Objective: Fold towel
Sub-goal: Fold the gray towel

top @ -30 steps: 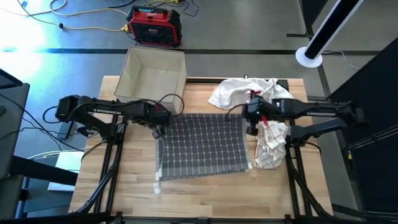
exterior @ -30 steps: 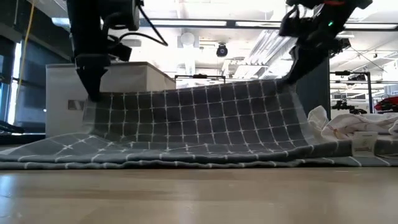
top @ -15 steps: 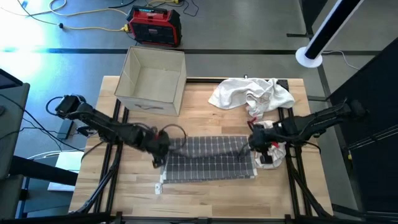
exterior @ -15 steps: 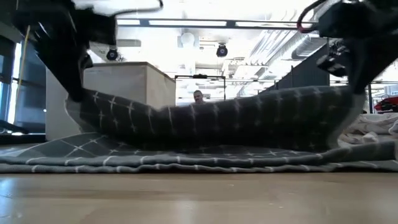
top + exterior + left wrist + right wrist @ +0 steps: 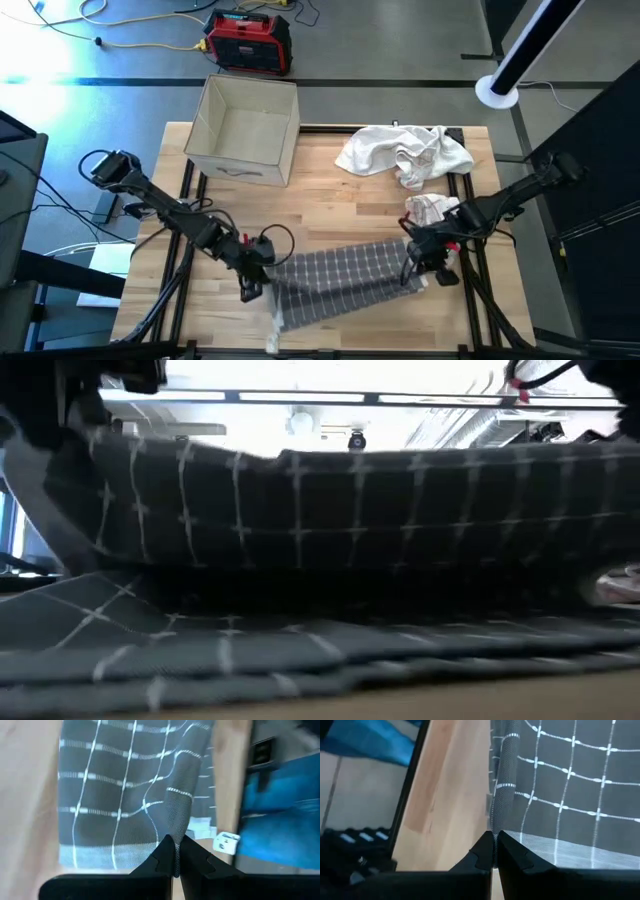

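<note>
The left gripper [image 5: 252, 283] was low over the table [image 5: 330, 215], near its front edge on the left side. Its 2 fingers [image 5: 162, 857] were pressed together on a corner of the towel [image 5: 345, 280]. The cloth stood up in a thin fold between them.

The towel was dark gray with thin white lines that made squares. It lay across the front middle of the table, between the 2 grippers. It was bunched into a long strip that sat a bit crooked, with the left end closer to the front edge. From the low view, the top layer hung like a curtain over the flat layer on the wood. A small white tag [image 5: 226, 842] showed by the left corner.

The right gripper [image 5: 420, 270] was low at the right end of the towel. Its fingers [image 5: 482, 852] were also shut tight on a corner of the cloth.

Behind the towel, a box [image 5: 245, 130] sat at the back left of the table. A white cloth [image 5: 405, 153] lay in a heap at the back right. A smaller white cloth [image 5: 430, 210] lay just behind the right gripper.
</note>
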`<action>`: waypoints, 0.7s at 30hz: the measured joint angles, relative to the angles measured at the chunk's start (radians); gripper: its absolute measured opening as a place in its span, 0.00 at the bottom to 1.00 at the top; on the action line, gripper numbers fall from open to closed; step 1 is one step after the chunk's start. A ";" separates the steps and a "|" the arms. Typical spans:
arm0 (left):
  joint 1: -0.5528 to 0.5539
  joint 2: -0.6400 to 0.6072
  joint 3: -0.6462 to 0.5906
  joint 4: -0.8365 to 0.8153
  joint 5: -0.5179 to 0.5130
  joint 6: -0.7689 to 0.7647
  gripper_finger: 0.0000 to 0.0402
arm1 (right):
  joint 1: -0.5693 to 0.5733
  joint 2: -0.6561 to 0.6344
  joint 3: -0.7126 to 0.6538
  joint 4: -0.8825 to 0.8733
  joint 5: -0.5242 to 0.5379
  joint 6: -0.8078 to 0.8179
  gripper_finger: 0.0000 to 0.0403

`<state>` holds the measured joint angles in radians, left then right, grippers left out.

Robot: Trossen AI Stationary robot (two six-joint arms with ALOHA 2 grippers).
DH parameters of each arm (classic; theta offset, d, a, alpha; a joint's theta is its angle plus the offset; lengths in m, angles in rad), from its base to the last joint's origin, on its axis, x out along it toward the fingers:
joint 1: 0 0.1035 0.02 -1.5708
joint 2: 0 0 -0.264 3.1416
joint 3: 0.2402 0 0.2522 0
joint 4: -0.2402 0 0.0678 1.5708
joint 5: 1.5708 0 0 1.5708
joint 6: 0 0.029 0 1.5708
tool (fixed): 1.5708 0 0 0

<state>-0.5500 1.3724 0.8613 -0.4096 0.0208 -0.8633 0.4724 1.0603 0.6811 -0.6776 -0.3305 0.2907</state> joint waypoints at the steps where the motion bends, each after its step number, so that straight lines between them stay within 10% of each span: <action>1: -0.007 0.004 0.001 0.026 -0.003 0.000 0.01 | 0.015 0.000 0.000 0.000 0.001 0.000 0.00; 21: -0.087 0.286 0.027 0.610 0.134 -0.166 0.13 | 0.074 -0.001 0.000 -0.204 0.053 -0.008 0.13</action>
<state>-0.6369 1.6584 0.8879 0.1999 0.1543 -1.0293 0.5465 1.0592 0.6811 -0.8813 -0.2773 0.2827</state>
